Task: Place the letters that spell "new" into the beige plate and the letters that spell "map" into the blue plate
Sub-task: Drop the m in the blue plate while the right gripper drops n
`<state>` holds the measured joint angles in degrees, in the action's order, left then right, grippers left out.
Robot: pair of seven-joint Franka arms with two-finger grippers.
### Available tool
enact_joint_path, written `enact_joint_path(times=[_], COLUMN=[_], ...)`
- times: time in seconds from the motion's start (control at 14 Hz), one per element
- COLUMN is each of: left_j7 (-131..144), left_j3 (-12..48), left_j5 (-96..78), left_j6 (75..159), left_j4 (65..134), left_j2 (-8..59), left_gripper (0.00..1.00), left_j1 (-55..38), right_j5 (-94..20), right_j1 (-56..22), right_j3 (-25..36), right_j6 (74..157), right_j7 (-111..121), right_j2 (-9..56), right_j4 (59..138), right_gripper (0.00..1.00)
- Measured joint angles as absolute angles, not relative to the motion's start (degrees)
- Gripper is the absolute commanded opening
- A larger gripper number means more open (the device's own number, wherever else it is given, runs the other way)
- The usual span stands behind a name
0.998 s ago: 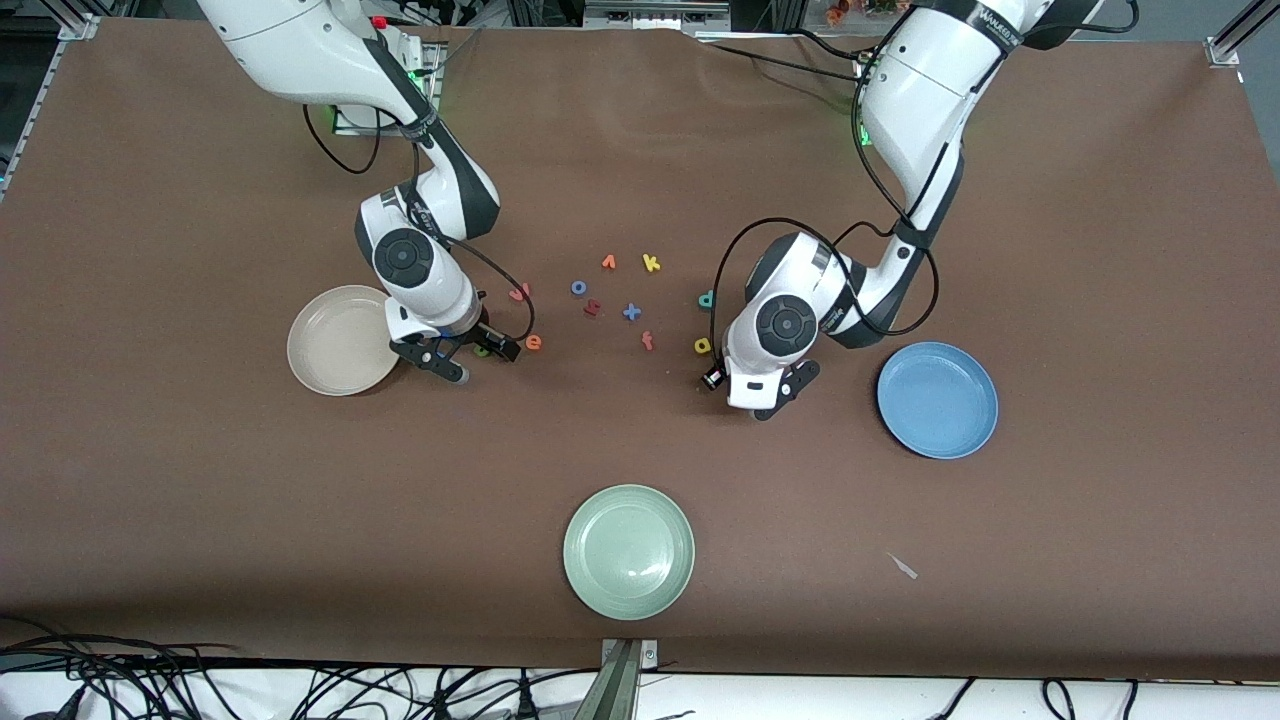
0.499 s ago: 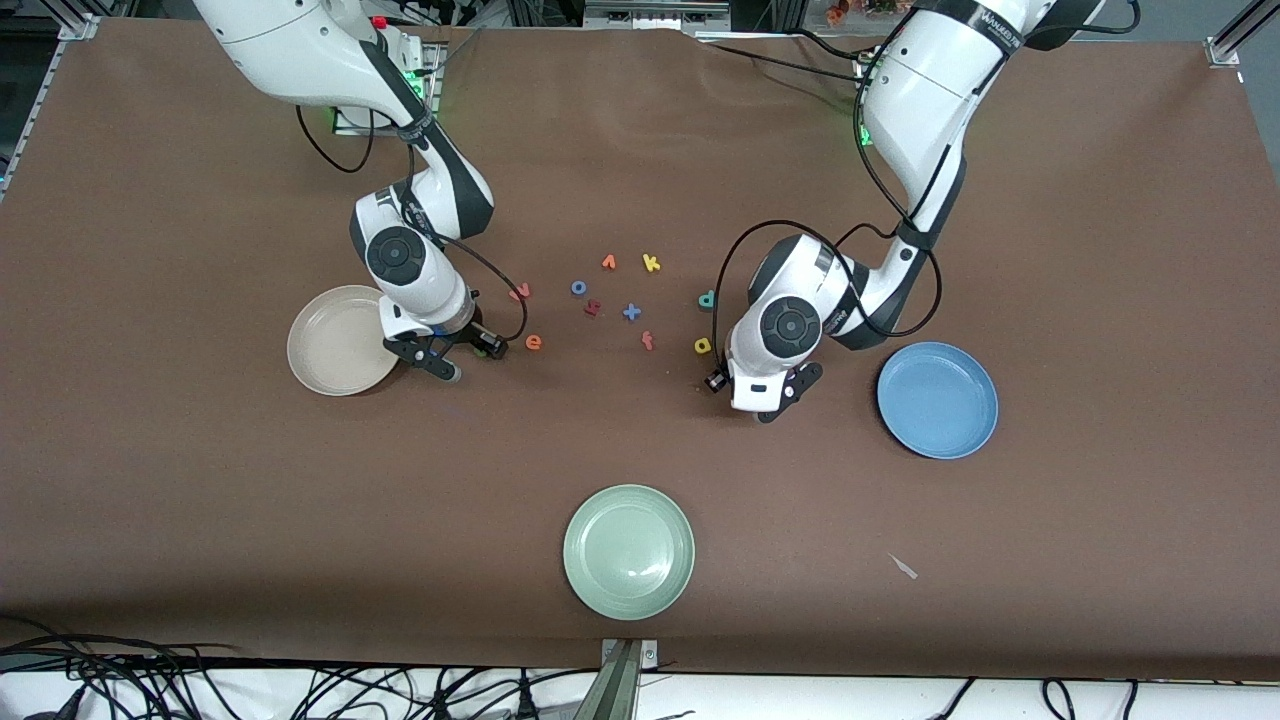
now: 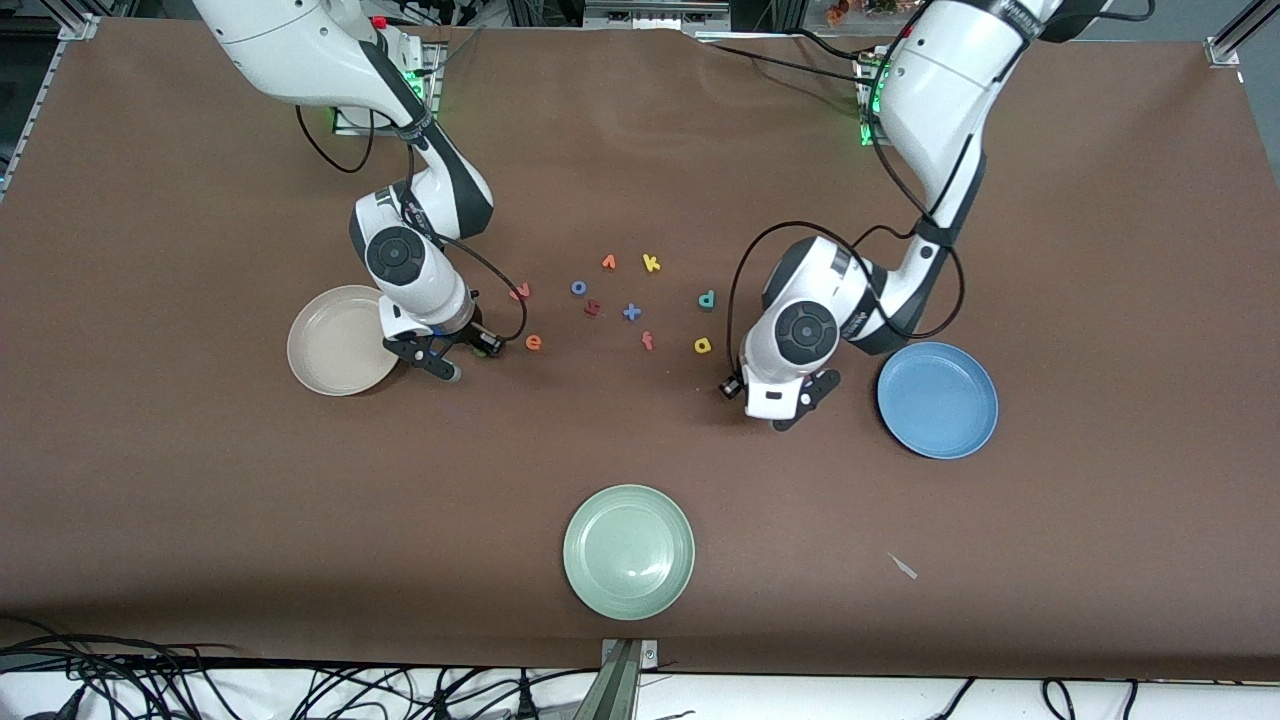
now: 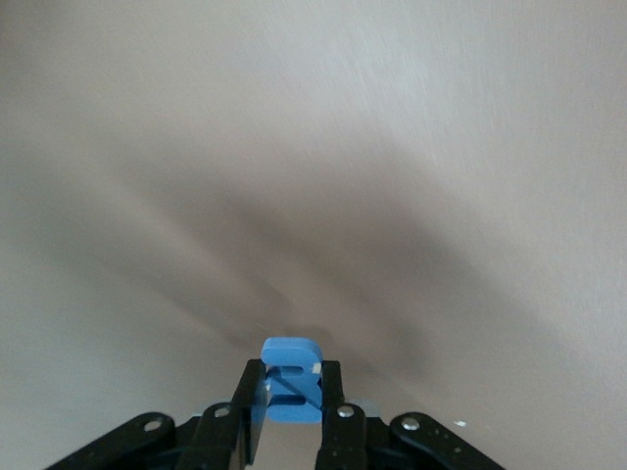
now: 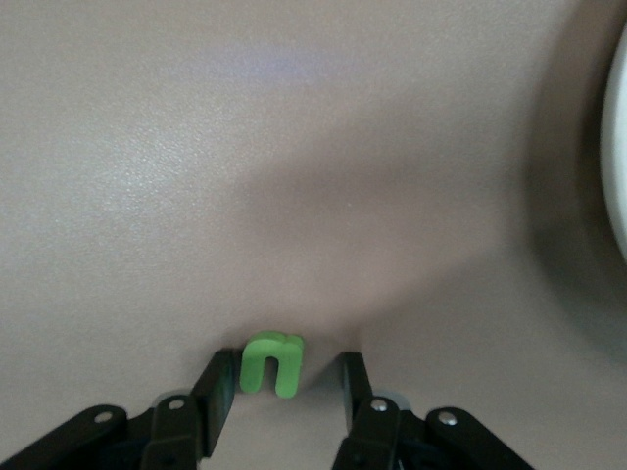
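Observation:
My left gripper is shut on the blue m. It hangs over the bare table between the yellow a and the blue plate. My right gripper is low at the table, between the beige plate and the orange e. It is open around the green n: one finger touches the letter and a gap shows at the other. The pinkish-red w and teal p lie loose. Both plates are empty.
Other loose letters lie mid-table: blue o, orange v, yellow k, red f, a blue cross shape and a dark red letter. A pale green plate sits nearer the front camera.
My left gripper closed on the blue m and moved with it toward the blue plate. My right gripper's fingers narrowed around the green n.

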<state>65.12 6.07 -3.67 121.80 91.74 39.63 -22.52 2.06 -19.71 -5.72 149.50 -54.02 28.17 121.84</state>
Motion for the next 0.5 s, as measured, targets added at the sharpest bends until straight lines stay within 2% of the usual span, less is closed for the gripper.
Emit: enact_joint_path(times=[0.29,0.36,0.5], left_j7=[50.7,46.9,40.1], left_j3=[5.8,5.7,5.6], left_j5=[-3.2,-3.2,-3.2], left_j6=[114.8,113.6,112.3], left_j4=[90.9,90.9,91.2], left_j2=[35.5,35.0,34.9], left_gripper=[0.11,0.15,0.15], left_j1=[-15.9,-14.1,-10.5], right_j5=[2.1,2.1,2.1], right_j1=[-19.7,-19.7,-19.7], right_j3=[-5.8,-5.8,-5.8], right_j6=[149.6,149.6,149.6], right_j7=[-54.0,-54.0,-54.0], right_j2=[28.1,28.0,27.9], right_j4=[121.9,121.9,121.9], right_gripper=[0.25,0.2,0.09])
